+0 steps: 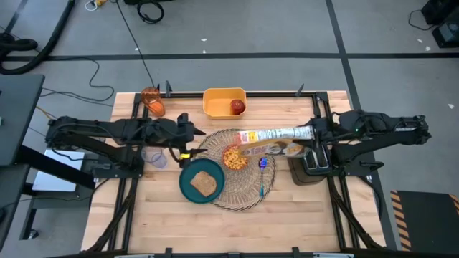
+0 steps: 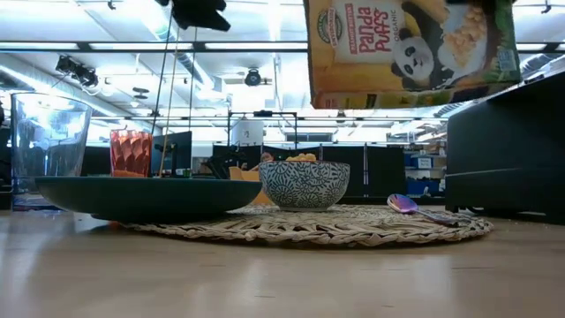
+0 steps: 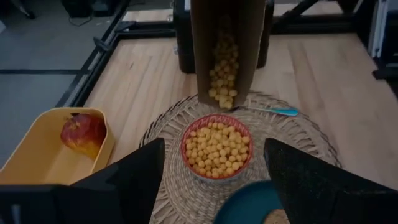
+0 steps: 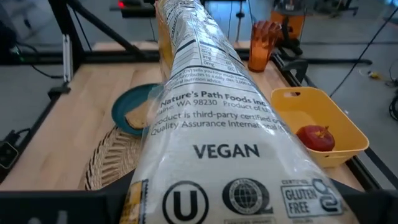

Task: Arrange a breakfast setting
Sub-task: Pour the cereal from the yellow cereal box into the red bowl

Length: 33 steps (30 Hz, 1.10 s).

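The right gripper (image 1: 313, 132) is clamped on a cereal box (image 1: 276, 135), holding it tipped over the pink bowl (image 1: 234, 157), which is full of puffs and sits on the round woven placemat (image 1: 240, 188) in the table's (image 1: 301, 215) middle. The left gripper (image 1: 188, 136), fingers spread and holding nothing, hovers near the mat's left edge. The teal plate (image 1: 192, 185) with toast (image 1: 204, 183) overlaps the mat's left side; the red apple (image 1: 237, 107) lies in the yellow tub (image 1: 219, 102) at the table's far edge.

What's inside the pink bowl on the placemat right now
The pink bowl is filled with round yellow cereal puffs, nearly to the rim. More puffs sit at the mouth of the tilted cereal box above it. The bowl's bottom is hidden under the cereal.
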Each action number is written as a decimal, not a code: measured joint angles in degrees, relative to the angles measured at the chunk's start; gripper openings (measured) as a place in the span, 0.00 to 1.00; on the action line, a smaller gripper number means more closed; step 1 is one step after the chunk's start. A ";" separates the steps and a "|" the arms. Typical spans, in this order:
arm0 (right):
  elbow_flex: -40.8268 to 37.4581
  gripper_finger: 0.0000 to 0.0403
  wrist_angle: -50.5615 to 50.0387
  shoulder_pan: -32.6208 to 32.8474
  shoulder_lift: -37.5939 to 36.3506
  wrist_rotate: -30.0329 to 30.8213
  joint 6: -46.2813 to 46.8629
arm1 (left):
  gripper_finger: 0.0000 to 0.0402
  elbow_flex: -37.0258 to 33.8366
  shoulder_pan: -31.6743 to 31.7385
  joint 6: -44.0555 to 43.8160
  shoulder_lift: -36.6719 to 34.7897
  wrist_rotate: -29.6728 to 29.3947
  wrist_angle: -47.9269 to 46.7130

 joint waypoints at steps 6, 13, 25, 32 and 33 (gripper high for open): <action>-8.48 0.48 8.21 -0.02 -8.57 -1.19 -0.87 | 0.71 0.00 0.04 0.84 -0.86 -0.03 4.71; -19.17 0.48 22.13 -0.02 -18.11 -3.52 -2.83 | 0.71 0.27 0.15 4.75 -1.28 -1.02 9.33; -30.28 0.48 41.69 -0.02 -24.37 -2.12 -7.58 | 0.71 9.28 0.03 7.23 -1.21 -2.16 3.18; -31.81 0.48 52.23 0.00 -24.55 -3.80 -9.12 | 0.71 9.39 -0.22 6.72 -1.16 -2.18 1.26; -32.43 0.48 54.28 0.00 -24.40 -4.16 -9.56 | 0.71 9.39 -0.24 6.31 -1.07 -2.17 0.62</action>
